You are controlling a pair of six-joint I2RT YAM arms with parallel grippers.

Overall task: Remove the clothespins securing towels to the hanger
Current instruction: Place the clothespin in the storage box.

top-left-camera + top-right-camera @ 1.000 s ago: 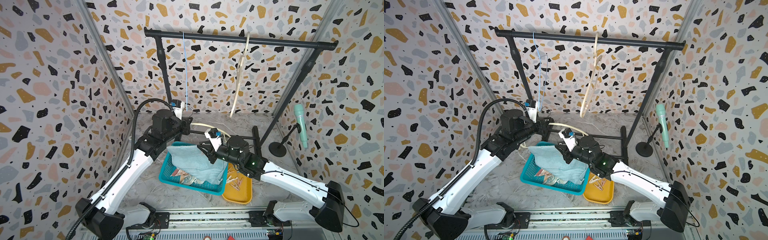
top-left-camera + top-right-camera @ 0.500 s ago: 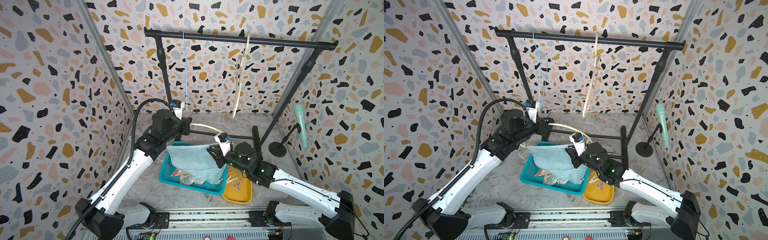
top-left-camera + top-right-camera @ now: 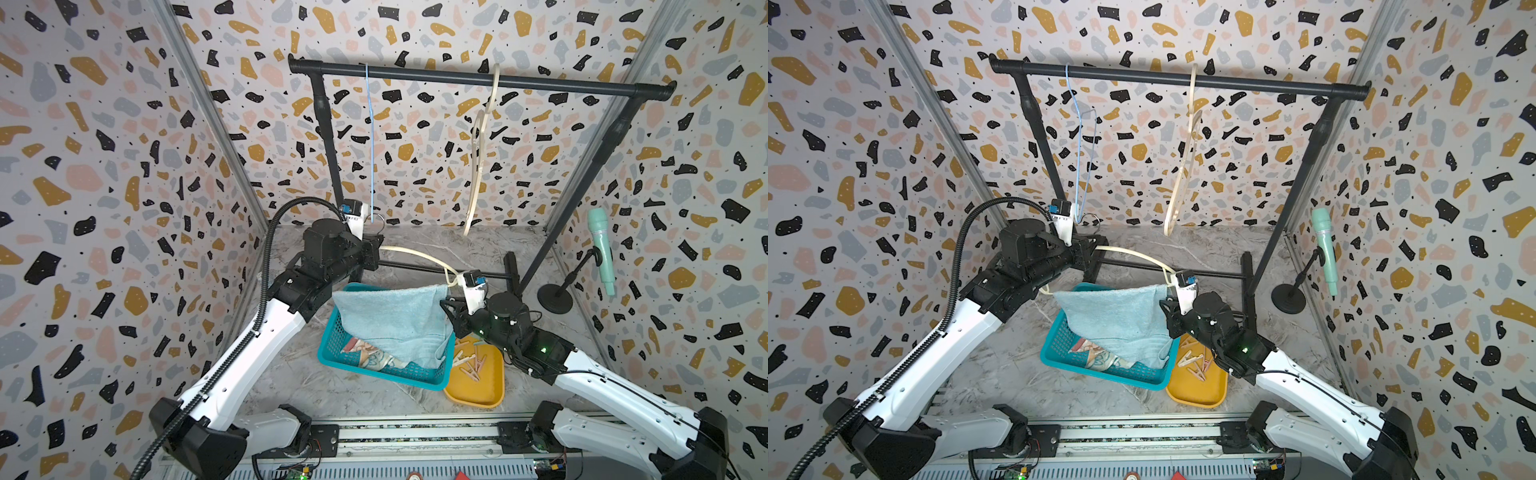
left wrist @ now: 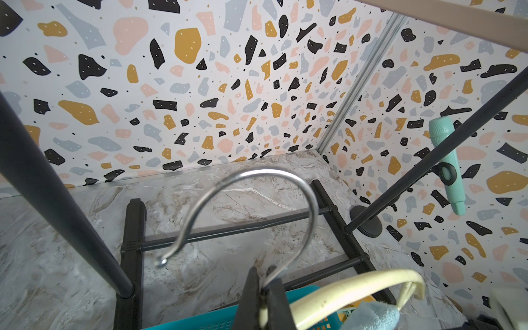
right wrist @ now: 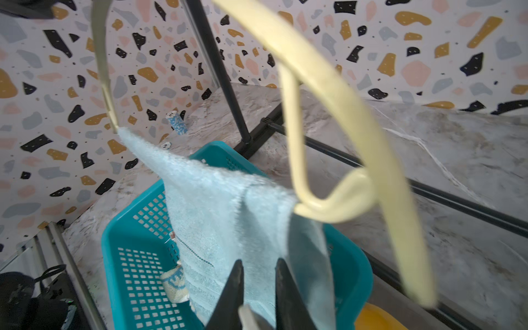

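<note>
The light-blue towel (image 3: 390, 320) hung from the cream hanger (image 3: 415, 253) into the teal basket (image 3: 332, 349) near the bench's front edge, with freed clothespins (image 3: 471, 362) in the yellow tray (image 3: 478, 395) just beside it. The left gripper (image 4: 264, 281) was clamped on the hanger's metal hook (image 4: 257, 174) — best held level — while the right gripper (image 5: 259, 265), jaws narrow around what looked like a pale clothespin (image 5: 245, 315), should clear the towel before releasing over the tray. Only the right wrist view showed that peg; only the top views, the tray's pile.
</note>
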